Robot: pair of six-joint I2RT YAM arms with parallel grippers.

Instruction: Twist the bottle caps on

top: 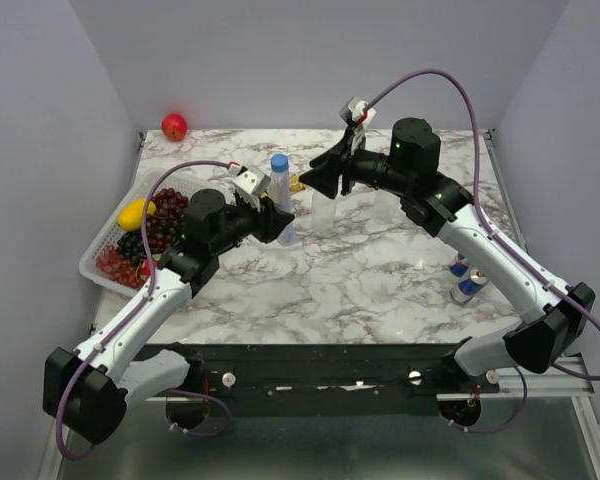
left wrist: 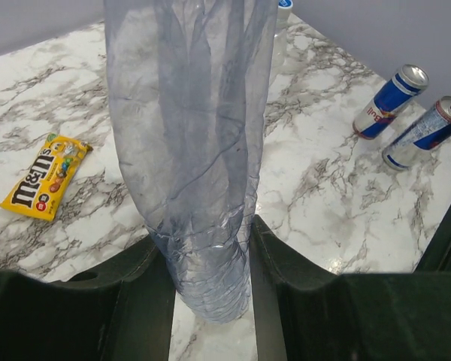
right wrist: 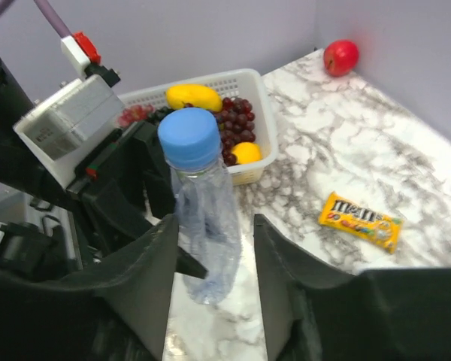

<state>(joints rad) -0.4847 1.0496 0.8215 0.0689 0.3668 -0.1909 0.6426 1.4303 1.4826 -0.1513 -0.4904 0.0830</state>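
Observation:
The slim blue-tinted bottle is held upright above the marble table with a blue cap on its neck. My left gripper is shut on its lower body; in the left wrist view the fingers press the crumpled bottle from both sides. My right gripper is open and empty, just right of the bottle's top. In the right wrist view the bottle and its cap show between the spread fingers without touching them. A colourless bottle with a blue cap stands behind. The third bottle is not seen.
A white basket of grapes and yellow fruit sits at the left edge, and a red apple in the far left corner. A yellow M&M's packet lies behind the bottle. Two blue-and-silver cans stand at the right.

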